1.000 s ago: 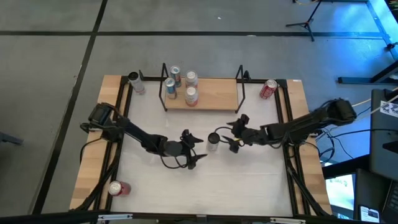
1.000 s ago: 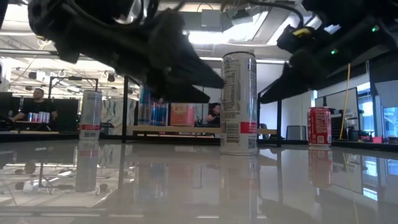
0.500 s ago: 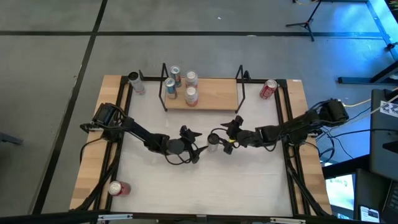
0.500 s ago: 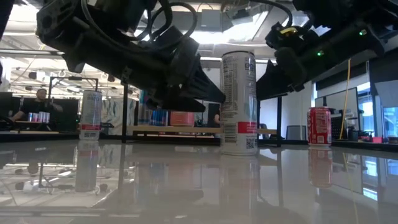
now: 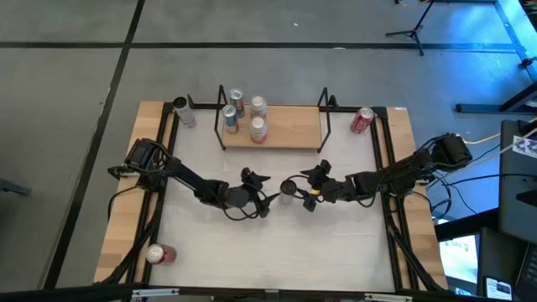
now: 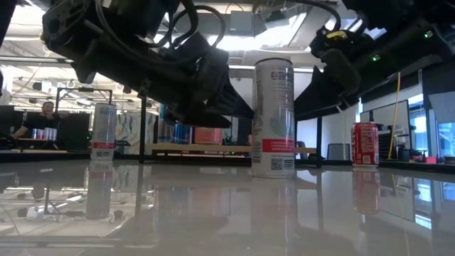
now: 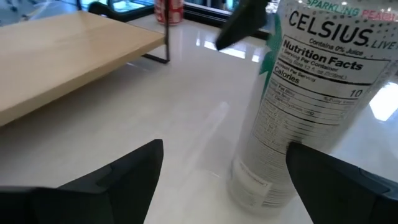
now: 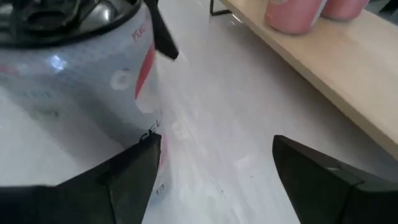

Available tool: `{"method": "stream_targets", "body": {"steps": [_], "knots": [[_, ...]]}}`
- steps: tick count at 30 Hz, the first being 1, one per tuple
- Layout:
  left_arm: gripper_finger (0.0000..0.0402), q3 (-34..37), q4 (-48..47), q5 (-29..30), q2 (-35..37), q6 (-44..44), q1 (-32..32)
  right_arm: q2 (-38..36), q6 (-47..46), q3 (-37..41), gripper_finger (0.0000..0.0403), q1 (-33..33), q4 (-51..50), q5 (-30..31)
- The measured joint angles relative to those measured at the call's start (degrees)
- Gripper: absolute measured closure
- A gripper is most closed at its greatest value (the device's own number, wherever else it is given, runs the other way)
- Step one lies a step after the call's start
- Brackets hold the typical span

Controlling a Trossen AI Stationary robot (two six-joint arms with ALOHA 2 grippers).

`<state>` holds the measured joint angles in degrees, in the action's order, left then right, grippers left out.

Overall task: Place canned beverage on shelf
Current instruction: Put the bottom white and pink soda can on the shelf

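A tall silver and red can (image 5: pixel 288 188) stands upright on its base in the middle of the white tabletop, also shown in the low view (image 6: pixel 273 117). My left gripper (image 5: pixel 263 195) is open on the can's left, and my right gripper (image 5: pixel 310 190) is open on its right. Both point at the can. In the left wrist view the can (image 7: pixel 311 93) stands off to one side, in line with one fingertip. In the right wrist view the can (image 8: pixel 81 81) is beside one fingertip. The shelf (image 5: pixel 289 126) stands at the far side and holds several cans. My left gripper has one fingertip (image 7: pixel 298 158) right at the can's lower side wall (image 7: pixel 267 168); whether it touches, I cannot tell. My right gripper has one fingertip (image 8: pixel 146 149) close against the can's lower side wall (image 8: pixel 134 106); whether it touches, I cannot tell.
A silver can (image 5: pixel 182 109) stands left of the shelf and a red can (image 5: pixel 362 120) right of it. Another red can (image 5: pixel 159 253) stands near the table's near left corner. Black frame rails run along both table sides. The shelf's right half is bare board.
Both grippers have closed in on the can, the left one toward the table's far edge while rolling its wrist, the right one toward the left edge. In the low view the can's label has turned a little. The can stays upright in the same spot.
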<state>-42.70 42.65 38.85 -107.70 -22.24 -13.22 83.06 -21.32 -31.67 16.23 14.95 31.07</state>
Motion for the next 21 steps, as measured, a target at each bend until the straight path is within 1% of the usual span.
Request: {"method": "stream_targets", "body": {"steps": [3, 6, 8, 12, 14, 17, 21], "knots": [[0.0066, 0.0, -0.3, 3.0, 0.0, -0.1, 0.2, 0.0, -1.3, 0.0, 0.0089, 0.1, -0.9, -1.3], [0.0066, -0.2, 0.0, 4.7, 0.0, 0.0, 0.6, 0.4, -2.4, 0.0, 0.0088, 0.2, -1.0, -6.6], [0.0066, -0.2, 0.0, 4.7, 0.1, 0.0, 0.9, 0.3, -2.7, 0.0, 0.0088, 0.2, -0.8, -8.5], [0.0066, -0.2, -0.6, 2.6, 0.1, 0.1, 1.4, 0.3, -2.3, 0.0, 0.0088, 0.1, -0.1, -9.7], [0.0066, -0.2, -1.7, 1.2, 0.4, 0.2, 1.4, 0.2, -1.2, 0.0, 0.0088, 0.1, -0.5, -9.4], [0.0066, -0.1, -6.8, -0.6, 2.7, 0.1, 0.5, -0.4, -0.5, -0.6, 0.0088, 0.0, -3.7, -7.8], [0.0066, -0.1, -14.4, -0.9, 5.8, -2.7, -2.1, -0.5, -0.5, -2.0, 0.0088, -0.1, -9.4, -3.4]]}}
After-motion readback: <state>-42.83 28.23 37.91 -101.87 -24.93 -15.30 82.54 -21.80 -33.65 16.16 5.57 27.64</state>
